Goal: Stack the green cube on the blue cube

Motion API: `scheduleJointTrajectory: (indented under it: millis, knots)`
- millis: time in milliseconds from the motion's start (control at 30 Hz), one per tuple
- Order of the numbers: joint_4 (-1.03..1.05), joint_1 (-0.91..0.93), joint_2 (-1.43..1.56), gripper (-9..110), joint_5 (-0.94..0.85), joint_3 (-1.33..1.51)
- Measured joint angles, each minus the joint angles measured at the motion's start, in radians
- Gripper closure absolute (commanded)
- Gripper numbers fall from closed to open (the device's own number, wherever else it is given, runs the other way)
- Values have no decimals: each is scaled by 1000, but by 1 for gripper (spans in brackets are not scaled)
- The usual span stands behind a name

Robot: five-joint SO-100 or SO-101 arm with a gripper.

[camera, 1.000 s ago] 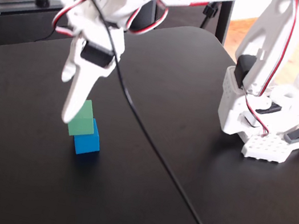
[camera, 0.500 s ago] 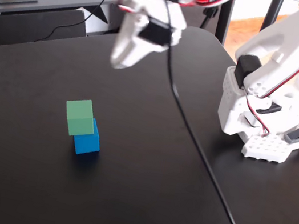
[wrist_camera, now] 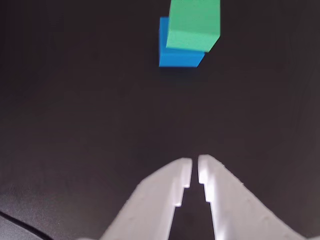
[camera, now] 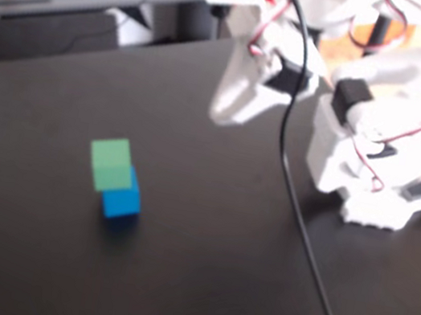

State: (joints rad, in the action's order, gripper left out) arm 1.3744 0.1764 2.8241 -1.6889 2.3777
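Black matte table [camera: 196, 285], green cube [camera: 111, 164] sits offset on the blue cube [camera: 122, 202], gripper [wrist_camera: 195, 172] empty, nearly closed, well clear; cubes look light, rigid, grippy, so I'd pinch green's opposite flat sides if re-seating.

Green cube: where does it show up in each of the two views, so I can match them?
Wrist view: the green cube is at top centre, cut by the upper edge, far ahead of the gripper.
Fixed view: the green cube is left of centre on the black table.
Shared landmark: the blue cube under it, partly overhung.
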Motion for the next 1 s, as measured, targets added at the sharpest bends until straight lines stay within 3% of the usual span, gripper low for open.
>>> scheduleJointTrajectory:
  millis: [600,1000]
  knots:
    - [12,-199,347,101,92,399]
    - [-28,-215,453,101,69,632]
